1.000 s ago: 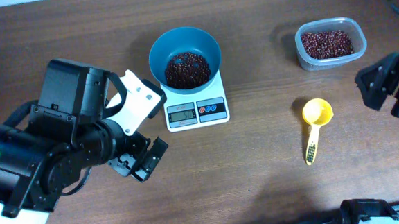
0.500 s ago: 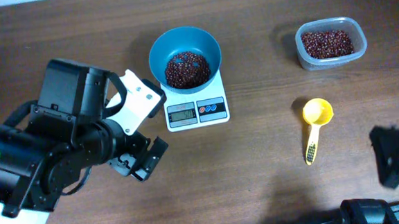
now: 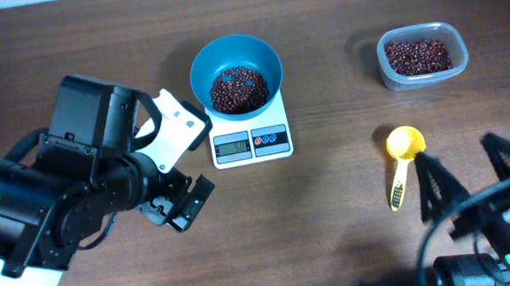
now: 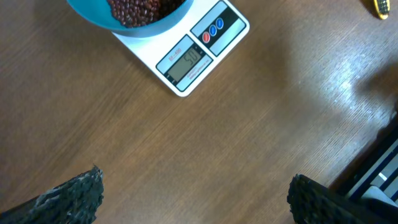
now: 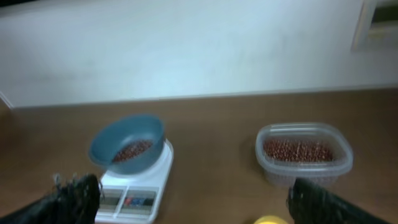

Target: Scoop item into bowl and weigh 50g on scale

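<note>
The bowl (image 3: 202, 66) is plain teal-blue and the beans (image 3: 238, 89) in it are dark red-brown, as are those in the clear, colourless tub (image 3: 384, 68). The scale (image 3: 278, 119) is white, with a pale grey display (image 3: 233, 145) showing dark digits, and red and blue buttons (image 3: 271, 139). The scoop (image 3: 405, 143) is bright yellow with dark marks along its handle, the table (image 3: 331, 218) is brown with streaky wood grain, and the left arm (image 3: 63, 199) is black with a white plate (image 3: 176, 130).
</note>
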You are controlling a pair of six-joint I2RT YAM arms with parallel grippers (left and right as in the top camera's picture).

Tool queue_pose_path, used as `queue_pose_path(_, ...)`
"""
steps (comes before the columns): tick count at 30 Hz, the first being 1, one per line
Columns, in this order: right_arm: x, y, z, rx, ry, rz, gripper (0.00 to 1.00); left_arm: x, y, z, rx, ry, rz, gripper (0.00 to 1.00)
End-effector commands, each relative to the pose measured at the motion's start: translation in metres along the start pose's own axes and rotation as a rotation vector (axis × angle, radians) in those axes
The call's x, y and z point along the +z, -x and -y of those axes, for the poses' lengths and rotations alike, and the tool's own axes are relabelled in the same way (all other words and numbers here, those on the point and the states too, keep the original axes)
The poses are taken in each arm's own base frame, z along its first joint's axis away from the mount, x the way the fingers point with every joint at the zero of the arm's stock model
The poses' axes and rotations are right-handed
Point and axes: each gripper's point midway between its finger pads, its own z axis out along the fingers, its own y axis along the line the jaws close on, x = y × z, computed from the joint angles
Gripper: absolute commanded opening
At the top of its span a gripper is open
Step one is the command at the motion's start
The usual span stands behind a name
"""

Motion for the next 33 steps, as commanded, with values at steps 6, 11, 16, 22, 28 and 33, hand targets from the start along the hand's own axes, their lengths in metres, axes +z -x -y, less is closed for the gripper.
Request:
queue_pose_path(6,0.061,-0.044,0.018,-0.066,0.038,0.078,0.99,-0.004,0.003,0.0,-0.007,-0.001,0.016,0.99)
queue_pose_path(11,0.071,-0.063,0.022,-0.107,0.034,0.057,0.99,-0.004,0.003,0.0,-0.007,-0.001,0.016,0.99)
queue_pose_path(16,0.075,-0.065,0.024,-0.157,0.035,0.088,0.99,-0.004,0.003,0.0,-0.007,-0.001,0.016,0.99)
queue_pose_path(22,0.077,-0.067,0.033,-0.155,-0.032,0.088,0.99,-0.004,0.003,0.0,-0.007,-0.001,0.016,0.99)
queue_pose_path(28,0.088,-0.081,0.027,-0.165,-0.018,0.131,0.99,-0.004,0.003,0.0,-0.006,-0.001,0.016,0.99)
queue_pose_path(33,0.09,-0.095,0.033,-0.159,-0.049,0.077,0.99,-0.004,0.003,0.0,-0.007,-0.001,0.016,0.99)
